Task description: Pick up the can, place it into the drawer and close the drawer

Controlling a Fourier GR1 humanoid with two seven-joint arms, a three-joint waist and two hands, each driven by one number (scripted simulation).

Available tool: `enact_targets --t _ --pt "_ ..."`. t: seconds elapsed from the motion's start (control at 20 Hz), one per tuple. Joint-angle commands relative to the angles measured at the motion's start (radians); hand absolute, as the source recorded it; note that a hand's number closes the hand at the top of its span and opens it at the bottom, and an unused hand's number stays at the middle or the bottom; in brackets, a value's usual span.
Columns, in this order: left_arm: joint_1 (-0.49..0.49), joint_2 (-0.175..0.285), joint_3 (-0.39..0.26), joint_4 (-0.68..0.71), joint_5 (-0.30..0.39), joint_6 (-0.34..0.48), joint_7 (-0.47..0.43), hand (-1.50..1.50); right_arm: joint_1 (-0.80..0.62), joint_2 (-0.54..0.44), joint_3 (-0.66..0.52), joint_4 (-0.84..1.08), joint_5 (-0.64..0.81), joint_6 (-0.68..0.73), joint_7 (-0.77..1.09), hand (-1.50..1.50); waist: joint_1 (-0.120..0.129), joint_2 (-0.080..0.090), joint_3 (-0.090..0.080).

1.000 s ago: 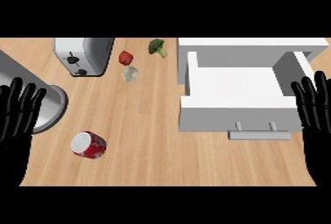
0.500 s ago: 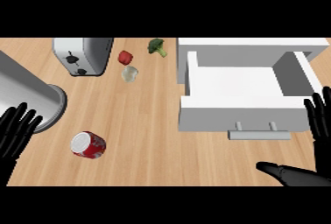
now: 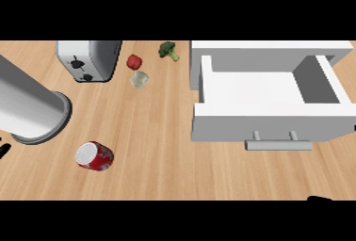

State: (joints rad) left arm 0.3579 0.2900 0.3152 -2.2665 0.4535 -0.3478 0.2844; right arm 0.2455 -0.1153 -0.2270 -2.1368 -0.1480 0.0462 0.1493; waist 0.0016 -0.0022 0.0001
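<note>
Head view: a red cylindrical metal can (image 3: 94, 156) is seen on the light wooden counter (image 3: 160, 141), well left of the open white drawer (image 3: 268, 89). Only slivers of the left hand (image 3: 3, 149) and right hand (image 3: 319, 198) are shown, so their state cannot be told.

The wooden counter (image 3: 153, 141) carries a toaster (image 3: 88, 60) at upper left, a tall silver cylinder (image 3: 28, 108) at the left edge and a red can (image 3: 94, 156) standing upright near it. Broccoli (image 3: 167, 50), 1 small red vegetable (image 3: 135, 61) and 1 pale piece (image 3: 140, 79) lie beside the toaster; the open white drawer (image 3: 271, 122) stands at right
</note>
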Motion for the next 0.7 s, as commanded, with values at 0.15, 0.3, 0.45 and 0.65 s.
enact_targets --t 0.15,0.3,0.45,0.65 --pt "0.048 -0.029 0.092 -0.052 0.124 -0.028 0.071 -1.5 0.085 -0.024 -0.133 0.047 -0.13 0.126 -0.104 -1.5 -0.001 0.0 0.0" --pt "0.022 -0.039 0.115 0.008 0.155 -0.012 0.09 -1.5 0.131 -0.021 -0.155 0.047 -0.134 0.168 -0.134 -1.5 -0.004 0.001 0.0" --pt "-0.022 -0.042 0.092 0.012 0.225 0.067 0.18 -1.5 0.14 0.02 -0.109 0.034 -0.099 0.163 -0.133 -1.5 -0.005 0.002 0.0" --pt "0.002 -0.046 0.092 -0.055 0.3 0.078 0.265 -1.5 0.12 -0.053 -0.237 0.094 -0.208 0.217 -0.122 -1.5 -0.002 0.001 0.001"
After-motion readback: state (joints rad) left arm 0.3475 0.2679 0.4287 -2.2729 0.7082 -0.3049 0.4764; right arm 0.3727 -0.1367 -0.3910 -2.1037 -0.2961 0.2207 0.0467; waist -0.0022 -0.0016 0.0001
